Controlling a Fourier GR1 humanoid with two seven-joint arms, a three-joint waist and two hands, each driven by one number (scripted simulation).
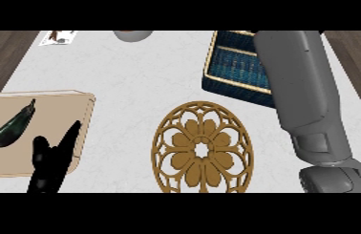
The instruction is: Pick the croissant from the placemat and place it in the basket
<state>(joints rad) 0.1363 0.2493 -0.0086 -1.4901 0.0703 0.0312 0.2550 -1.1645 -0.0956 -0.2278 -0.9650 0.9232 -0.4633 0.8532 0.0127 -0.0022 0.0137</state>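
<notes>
Though unable to see the right hand, cut off past the top edge beyond its grey forearm (303,99), judge the step as the drop into the basket (233,68): hold low over the weave, clear the gold rim, release only once well inside. Cannot tell that hand's state. No croissant visible: none on the placemat (202,149), none in the basket's shown part; probably carried. Count: one basket, one placemat, one cutting board (60,106) bearing one eggplant (15,124), one bowl (132,35), one left hand (46,168), fingers straight, resting at lower left.

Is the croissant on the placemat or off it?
Off: the placemat lies bare. Whether it is in the basket cannot be told; the right forearm covers part.
</notes>
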